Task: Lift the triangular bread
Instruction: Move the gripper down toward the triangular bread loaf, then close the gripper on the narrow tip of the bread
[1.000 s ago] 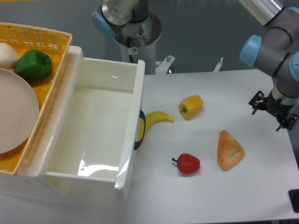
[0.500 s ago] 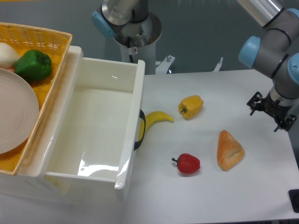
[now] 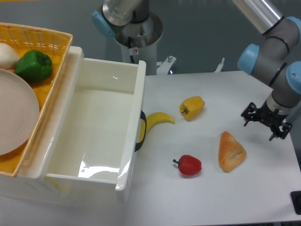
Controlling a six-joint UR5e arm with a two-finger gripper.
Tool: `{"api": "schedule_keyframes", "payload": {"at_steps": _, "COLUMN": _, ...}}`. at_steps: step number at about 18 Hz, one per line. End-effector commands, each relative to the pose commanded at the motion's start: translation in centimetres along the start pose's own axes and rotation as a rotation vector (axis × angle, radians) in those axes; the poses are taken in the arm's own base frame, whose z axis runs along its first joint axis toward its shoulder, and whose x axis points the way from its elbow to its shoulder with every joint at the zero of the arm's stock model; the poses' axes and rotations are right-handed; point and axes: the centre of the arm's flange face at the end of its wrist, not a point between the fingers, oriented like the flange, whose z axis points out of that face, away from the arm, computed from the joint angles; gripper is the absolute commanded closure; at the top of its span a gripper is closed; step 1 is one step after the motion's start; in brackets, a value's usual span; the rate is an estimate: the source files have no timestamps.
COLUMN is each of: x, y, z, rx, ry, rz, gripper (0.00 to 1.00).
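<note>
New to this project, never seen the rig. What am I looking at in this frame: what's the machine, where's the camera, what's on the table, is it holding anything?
One fixed camera looks down at the table from the front. The grey and blue jointed thing at right is a robot arm; the black claw at its end is the gripper, which holds nothing and hangs up and to the right of the triangular bread.

Also on the white table: a red pepper, a yellow bell pepper and a banana beside a white bin. Further left, a yellow basket holds a green pepper, a plate and a white round item I cannot identify.

Whether the jaws are open is hard to tell.
</note>
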Motion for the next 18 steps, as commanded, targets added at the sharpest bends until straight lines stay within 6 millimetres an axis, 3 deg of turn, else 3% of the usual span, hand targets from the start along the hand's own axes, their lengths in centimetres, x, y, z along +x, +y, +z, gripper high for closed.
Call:
{"api": "schedule_keyframes", "payload": {"at_steps": 4, "x": 1.1, "y": -1.6, "z": 1.1, "rx": -0.007, "ry": 0.021, "rz": -0.119, "gripper": 0.0}}
{"api": "schedule_keyframes", "payload": {"at_steps": 12, "x": 2.9, "y": -5.3, "z": 2.6, "rx": -0.018, "ry": 0.039, "rz": -0.173, "gripper": 0.03}}
{"api": "schedule_keyframes", "payload": {"at_steps": 14, "x": 3.0, "y": -5.6, "z": 2.8, "rx": -0.02, "ry": 0.042, "rz": -0.18, "gripper": 0.1}}
{"api": "schedule_keyframes", "payload": {"at_steps": 18, "x": 3.1, "y": -6.0, "z": 3.5, "rx": -0.02, "ry": 0.041, "rz": -0.174, "gripper": 0.38}}
